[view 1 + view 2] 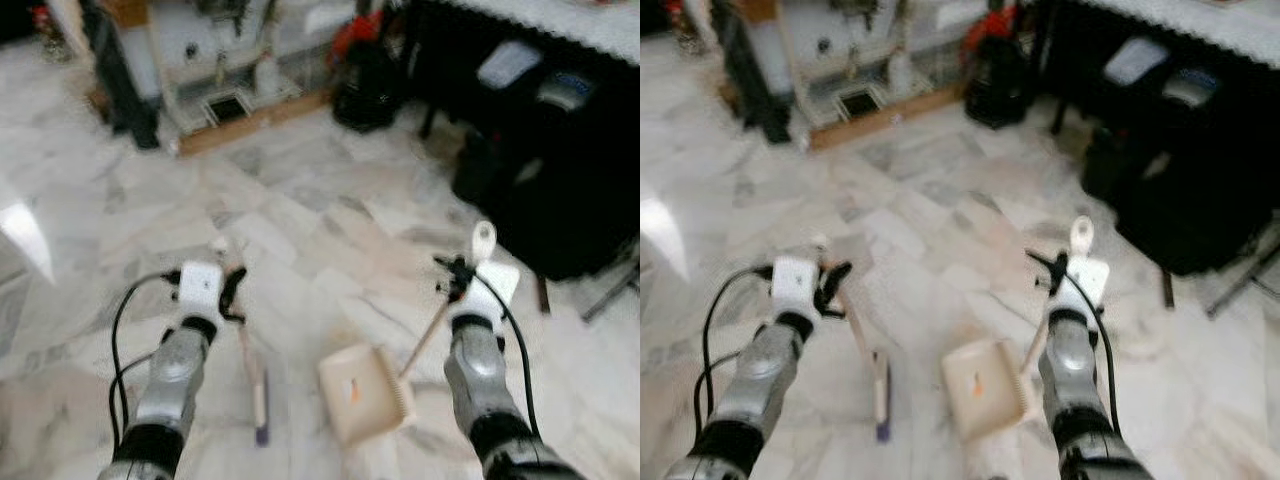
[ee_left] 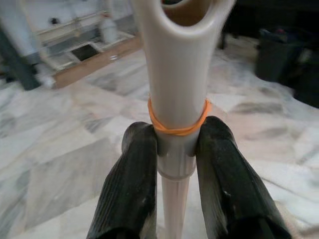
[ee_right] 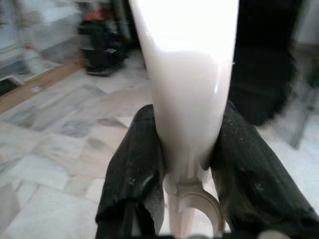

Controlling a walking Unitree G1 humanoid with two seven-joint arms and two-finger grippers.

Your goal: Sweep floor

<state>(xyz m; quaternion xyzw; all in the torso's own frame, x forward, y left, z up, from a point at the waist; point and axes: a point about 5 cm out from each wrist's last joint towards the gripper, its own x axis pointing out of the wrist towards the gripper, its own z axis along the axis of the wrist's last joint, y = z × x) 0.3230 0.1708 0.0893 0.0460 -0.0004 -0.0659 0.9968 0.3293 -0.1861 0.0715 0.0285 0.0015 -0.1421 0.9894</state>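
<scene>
My left pincer (image 1: 232,292) grips the broom (image 1: 256,385); my right pincer (image 1: 455,275) grips the dustpan (image 1: 362,392) handle. Broom head lies just left of the pan, both on the marble floor (image 1: 300,200).

A pale veined marble floor (image 1: 330,220) stretches toward a long wooden plank (image 1: 255,120) along the far wall. A black bag with red trim (image 1: 368,75) sits beside a dark table under a white lace cloth (image 1: 560,25).
</scene>
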